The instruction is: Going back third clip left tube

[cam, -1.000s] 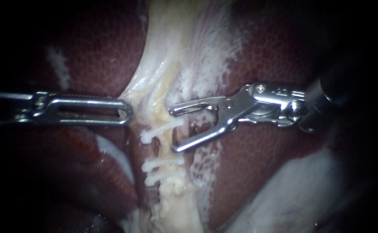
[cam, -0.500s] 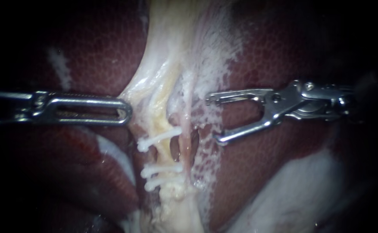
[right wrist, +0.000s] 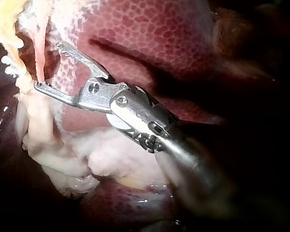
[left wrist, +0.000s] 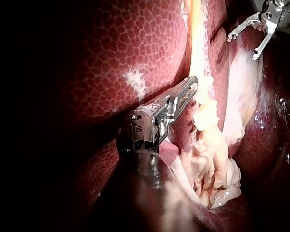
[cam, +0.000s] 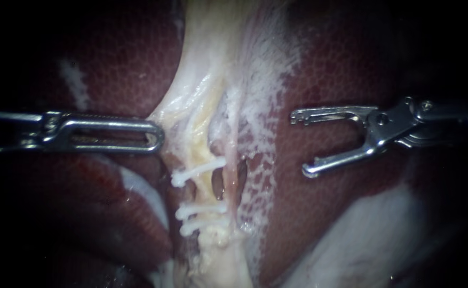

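**Right jaws wide open, clear of the clipped left tube**

In the endoscope view the right instrument sat at the right of the frame over the liver. Its two jaws were spread wide with nothing between them. Both tips pointed toward the centre and lay well apart from the tubes, with liver under a speckled white film in between.

The yellowish left tube ran down the centre of the frame with three white clips across it. The top clip sat alone, slightly tilted, and the two lower clips lay close together beneath it. Just right of this tube ran a thin pink tube.

The left instrument came in level from the left edge. Its jaws were clenched on the edge of the pale tissue, up and left of the top clip, and that edge was drawn toward the tip.

In the left wrist view the left instrument had its jaws together, tip in the border of the pale tissue. The right instrument stood open far ahead of it, beyond that pale band.

In the right wrist view the right instrument gaped over the filmy liver. One jaw tip lay close to the foot of the pink tube; contact could not be judged there. The clips' white ends showed just beyond.
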